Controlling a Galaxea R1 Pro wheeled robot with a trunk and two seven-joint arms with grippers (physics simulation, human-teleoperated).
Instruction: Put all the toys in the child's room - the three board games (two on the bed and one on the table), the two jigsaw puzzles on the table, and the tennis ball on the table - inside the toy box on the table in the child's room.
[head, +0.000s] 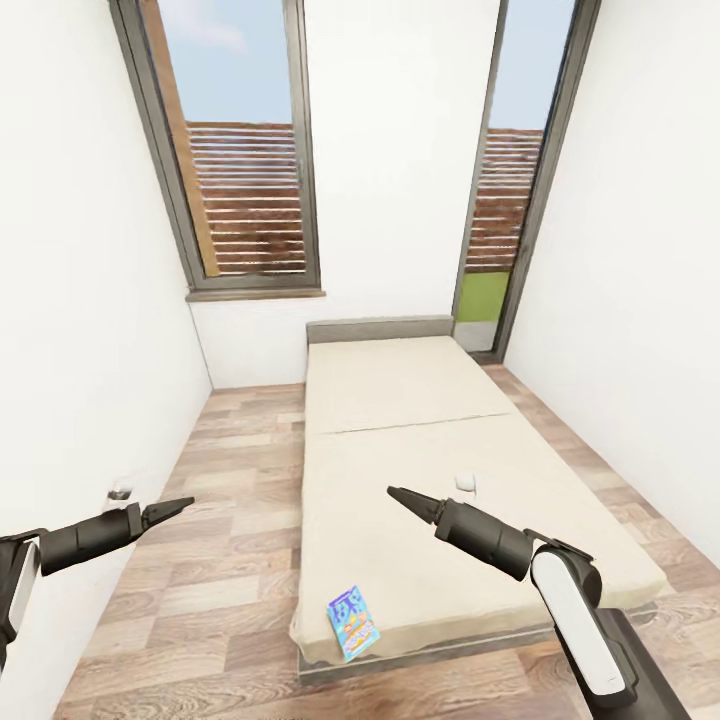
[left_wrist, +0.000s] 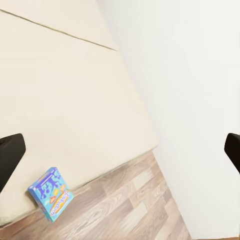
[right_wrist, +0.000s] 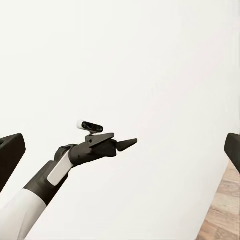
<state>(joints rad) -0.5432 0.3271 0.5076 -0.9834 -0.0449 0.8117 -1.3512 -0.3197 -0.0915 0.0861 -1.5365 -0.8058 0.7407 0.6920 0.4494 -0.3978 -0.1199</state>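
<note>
The beige bed (head: 420, 470) carries 1 blue board game (head: 354, 622) at its foot corner.

We see a bright, even daylight look, coming from the two tall windows (head: 245, 150). Shadows are faint on the floor (head: 220, 560). Walls (right_wrist: 150, 60) wash out white. Edges look slightly soft; verticals lean outward.

A bedroom in a home, rendered in simulation: a low bed (head: 440, 470) with a plain beige mattress in two sections and a grey headboard (head: 380, 329) at 12 o'clock, white walls (head: 90, 300), wood-plank floor (head: 210, 560), and two tall dark-framed windows (head: 235, 150) looking onto a slatted fence. A small blue printed board game box (head: 354, 622) leans at the bed's near edge, around 6 o'clock.
</note>
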